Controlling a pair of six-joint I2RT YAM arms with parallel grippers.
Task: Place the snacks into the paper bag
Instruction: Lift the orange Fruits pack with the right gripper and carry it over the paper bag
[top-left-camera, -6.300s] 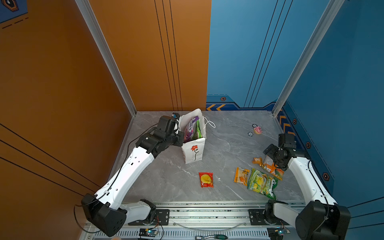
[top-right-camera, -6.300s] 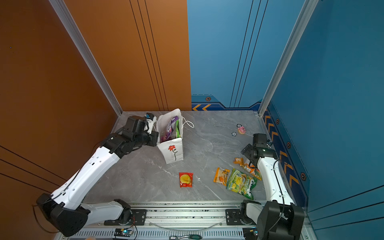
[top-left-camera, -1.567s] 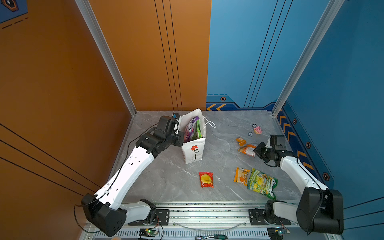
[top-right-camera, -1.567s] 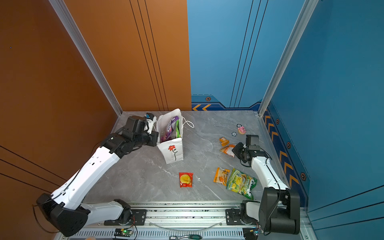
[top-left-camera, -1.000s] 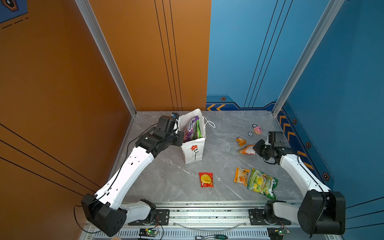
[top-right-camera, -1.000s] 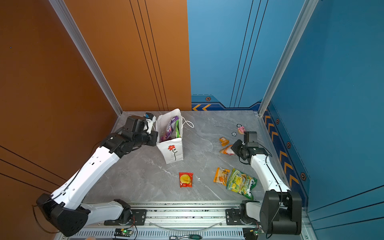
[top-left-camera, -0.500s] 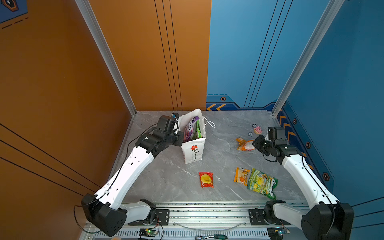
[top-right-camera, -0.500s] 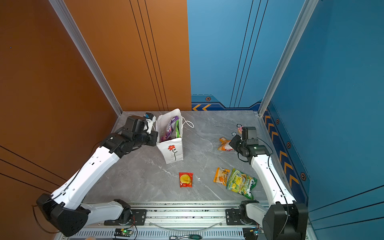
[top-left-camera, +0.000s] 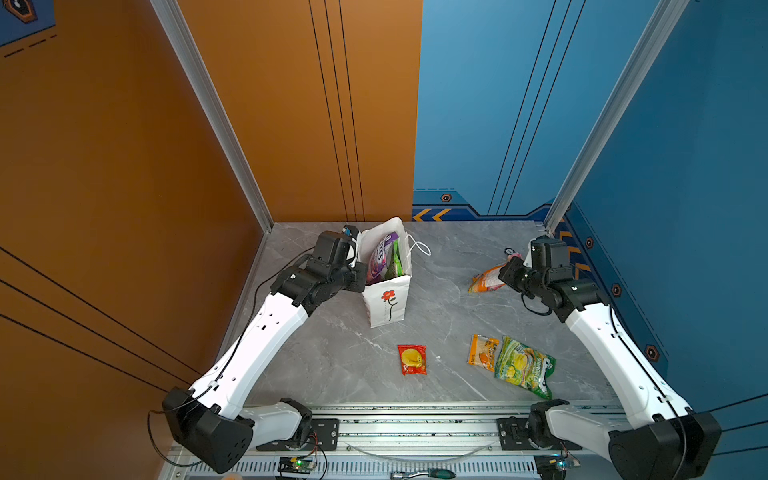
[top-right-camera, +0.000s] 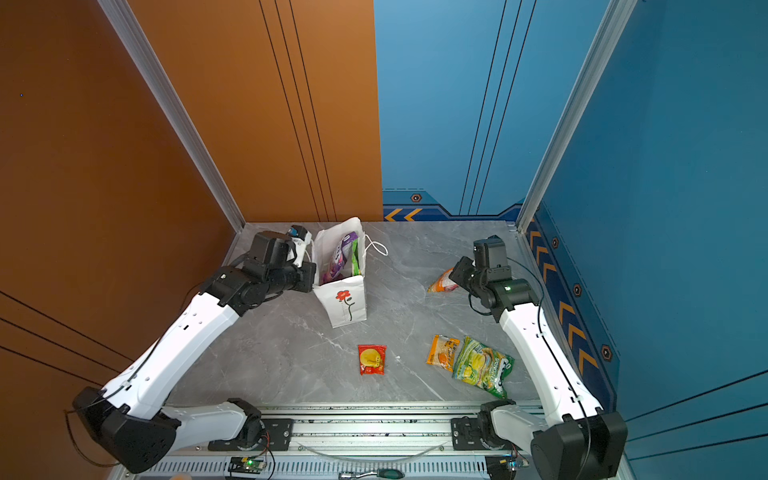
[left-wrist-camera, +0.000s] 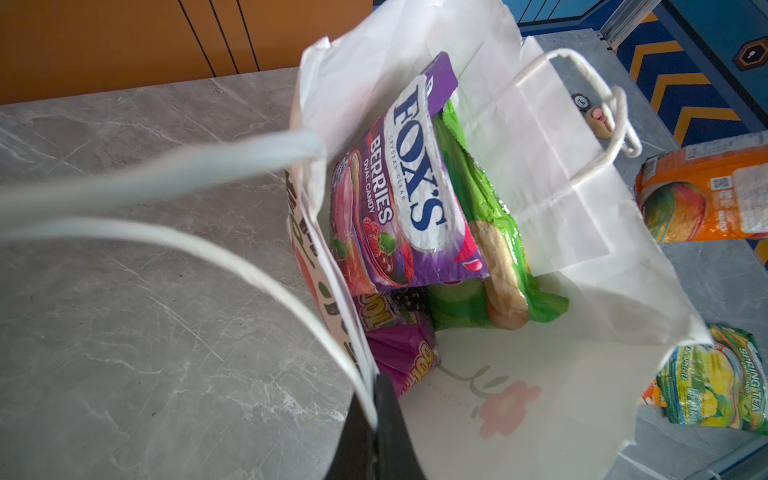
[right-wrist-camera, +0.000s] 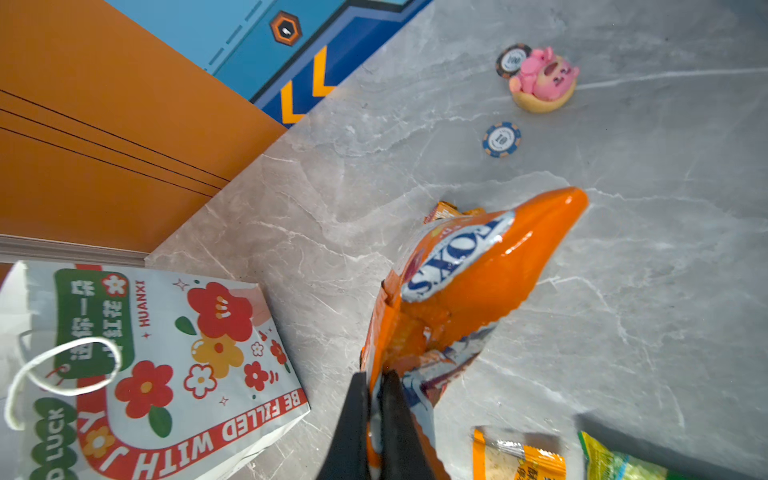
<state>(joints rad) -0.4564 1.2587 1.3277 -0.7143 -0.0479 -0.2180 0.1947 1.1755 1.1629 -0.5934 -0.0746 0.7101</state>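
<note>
The white paper bag (top-left-camera: 386, 299) stands upright at the back left, and my left gripper (left-wrist-camera: 374, 399) is shut on its rim, holding the mouth open. Inside are a purple Fox's packet (left-wrist-camera: 407, 187), a green packet (left-wrist-camera: 490, 232) and a purple grape packet (left-wrist-camera: 399, 349). To the right of the bag, my right gripper (right-wrist-camera: 374, 399) is shut on the edge of an orange Fox's packet (right-wrist-camera: 478, 270), which hangs above the table (top-left-camera: 484, 280). A red packet (top-left-camera: 412, 360), a small orange packet (top-left-camera: 482, 351) and a green-yellow packet (top-left-camera: 524, 366) lie flat near the front.
A pink toy (right-wrist-camera: 544, 79) and two poker chips (right-wrist-camera: 501, 139) sit at the back right, close to the blue wall. The corner of another small orange packet (right-wrist-camera: 442, 209) peeks from under the held one. Orange and blue walls enclose the table, and a metal rail (top-left-camera: 415, 428) runs along its front.
My right gripper has lifted the orange Fox's packet off the table and carried it slightly back and toward the bag. The left arm and bag have not moved.
</note>
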